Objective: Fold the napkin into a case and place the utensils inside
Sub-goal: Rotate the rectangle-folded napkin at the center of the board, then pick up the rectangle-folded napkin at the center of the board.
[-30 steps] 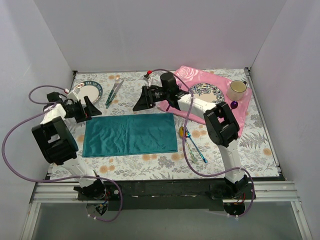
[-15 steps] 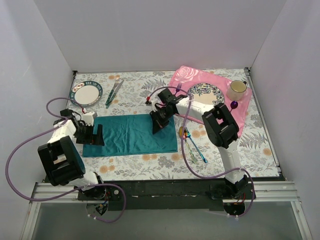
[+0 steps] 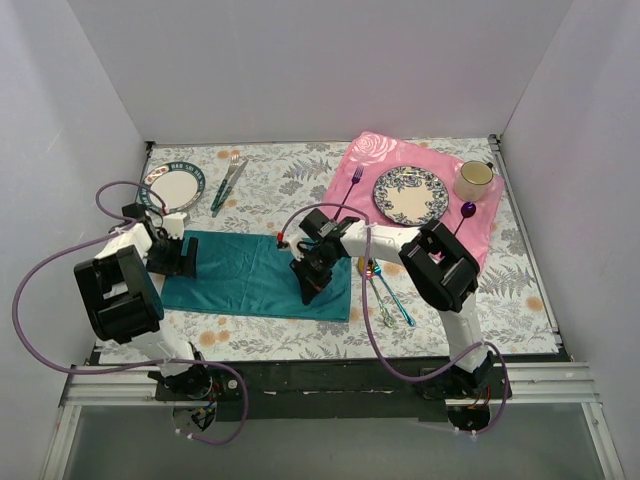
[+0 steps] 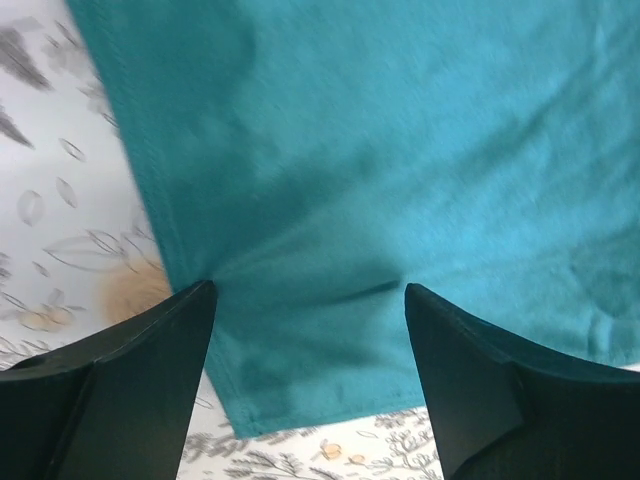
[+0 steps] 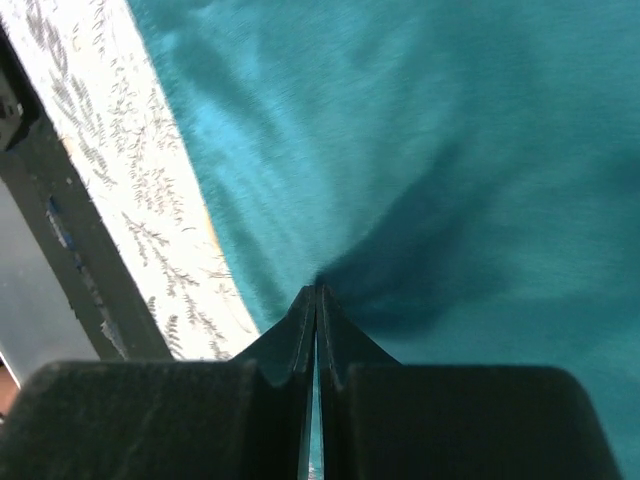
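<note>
The teal napkin (image 3: 240,275) lies flat on the floral table, folded to a wide rectangle. My left gripper (image 3: 181,256) is down on its left end. In the left wrist view that gripper (image 4: 308,290) is open, both fingertips (image 4: 195,300) pressing on the napkin (image 4: 380,150) near its corner, with creases between them. My right gripper (image 3: 309,279) sits on the napkin's right part. In the right wrist view it (image 5: 317,290) is shut on a pinch of the napkin (image 5: 400,130), folds fanning from the tips. The two iridescent utensils (image 3: 386,292) lie just right of the cloth.
A pink placemat (image 3: 365,152) at the back right carries a patterned plate (image 3: 408,194), a mug (image 3: 473,180) and a purple spoon (image 3: 467,210). At the back left stand a white plate (image 3: 172,186) and a green-handled fork and knife (image 3: 228,184).
Both arms came down from the far side onto the napkin. The right gripper shut on the cloth and dragged toward the near edge; the left jaws narrowed a little.
</note>
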You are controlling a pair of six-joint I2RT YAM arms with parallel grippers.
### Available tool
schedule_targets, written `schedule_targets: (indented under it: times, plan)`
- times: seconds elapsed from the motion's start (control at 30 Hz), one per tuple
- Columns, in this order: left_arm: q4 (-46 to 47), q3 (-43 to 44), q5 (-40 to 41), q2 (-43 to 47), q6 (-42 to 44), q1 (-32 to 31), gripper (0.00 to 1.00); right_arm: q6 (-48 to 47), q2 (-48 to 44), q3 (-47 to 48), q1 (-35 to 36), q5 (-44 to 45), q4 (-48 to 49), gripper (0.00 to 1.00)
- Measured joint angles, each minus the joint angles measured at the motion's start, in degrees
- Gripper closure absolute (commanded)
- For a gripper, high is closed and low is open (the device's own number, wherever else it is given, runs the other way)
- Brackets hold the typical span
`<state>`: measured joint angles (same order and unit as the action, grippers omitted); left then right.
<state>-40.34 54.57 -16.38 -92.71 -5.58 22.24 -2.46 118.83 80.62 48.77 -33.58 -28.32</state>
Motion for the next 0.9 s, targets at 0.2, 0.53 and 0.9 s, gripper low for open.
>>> schedule_targets:
  times: [0.2, 0.53, 0.9]
  plan:
    - [0.0, 5.9, -1.7, -4.4, -0.9, -0.5, 0.16, 1.1, -0.6, -0.7, 3.4, -3.8, -0.3, 0.89]
    - [-5.2, 13.8, -9.6, -4.0, -5.5, 6.3, 0.37, -1.4, -5.9, 4.9, -2.2, -6.6, -4.5, 0.85]
    - [-0.1, 7.5, -5.7, -4.3, -11.5, 9.7, 0.56, -6.1, -5.9, 4.8, -7.1, 3.1, -13.4, 0.88]
